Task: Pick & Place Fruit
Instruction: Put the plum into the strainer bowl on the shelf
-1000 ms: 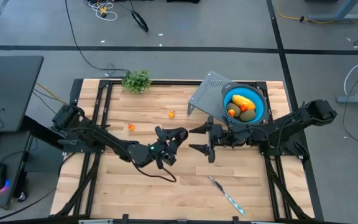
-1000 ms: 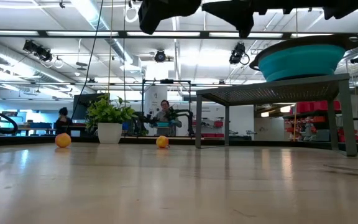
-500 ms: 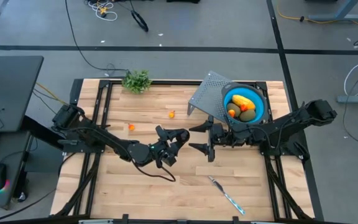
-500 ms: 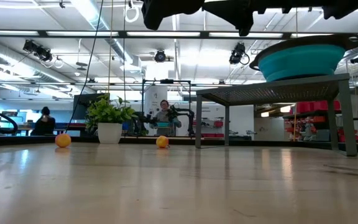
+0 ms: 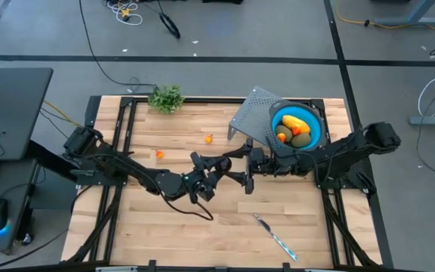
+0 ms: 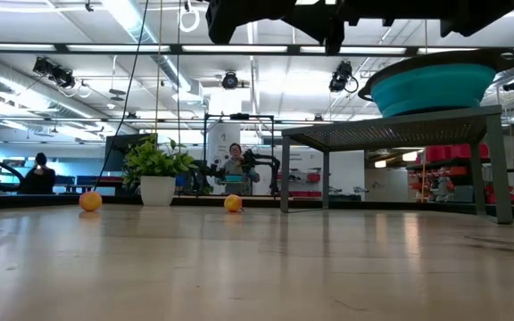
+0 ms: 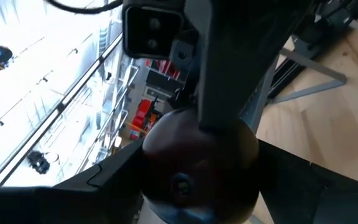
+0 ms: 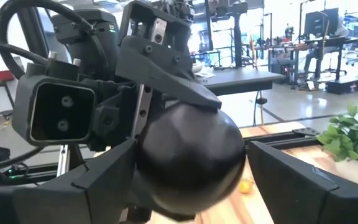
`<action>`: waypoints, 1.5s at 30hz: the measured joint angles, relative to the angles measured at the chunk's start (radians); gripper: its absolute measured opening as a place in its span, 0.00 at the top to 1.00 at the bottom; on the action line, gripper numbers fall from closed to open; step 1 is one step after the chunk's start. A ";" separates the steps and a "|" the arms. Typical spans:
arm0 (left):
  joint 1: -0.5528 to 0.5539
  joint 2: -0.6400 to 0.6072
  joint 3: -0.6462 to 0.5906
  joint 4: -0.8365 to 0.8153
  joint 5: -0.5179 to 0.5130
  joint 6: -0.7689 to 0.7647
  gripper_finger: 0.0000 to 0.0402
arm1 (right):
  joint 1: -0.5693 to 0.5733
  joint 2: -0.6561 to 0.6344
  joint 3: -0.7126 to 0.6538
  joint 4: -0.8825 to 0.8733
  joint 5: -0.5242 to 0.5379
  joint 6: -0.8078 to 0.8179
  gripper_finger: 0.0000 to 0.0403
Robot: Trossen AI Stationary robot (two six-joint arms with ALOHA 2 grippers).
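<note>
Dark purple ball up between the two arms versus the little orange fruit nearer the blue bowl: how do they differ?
The dark purple ball is almost black; the orange fruit is bright.
The ball is off the table, gripped by the left end effector, with the right end effector open on either side of it; the orange fruit lies on the wood untouched.
Both are round, and both are outside the blue bowl.

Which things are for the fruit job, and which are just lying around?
For the job:
- purple ball, held in the left hand, with the open right hand around it
- two orange fruits on the table
- blue bowl holding yellow fruit and green fruit

Just lying about:
- leafy sprig
- knife
- grey stand
</note>
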 joint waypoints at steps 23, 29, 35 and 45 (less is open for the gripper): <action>0.000 0.000 0.000 -0.002 0.116 -0.055 0.30 | 0.005 0.033 0.028 0.006 -0.018 0.035 0.35; -0.001 0.000 0.001 0.005 0.147 -0.117 0.27 | 0.004 0.034 0.028 -0.001 -0.007 0.026 0.35; -0.012 0.000 0.002 0.003 0.189 -0.150 0.16 | 0.004 0.035 0.028 -0.007 0.027 0.026 0.35; -0.078 -0.003 0.002 0.182 -0.087 0.029 0.01 | 0.005 -0.004 0.028 -0.048 0.088 -0.056 0.35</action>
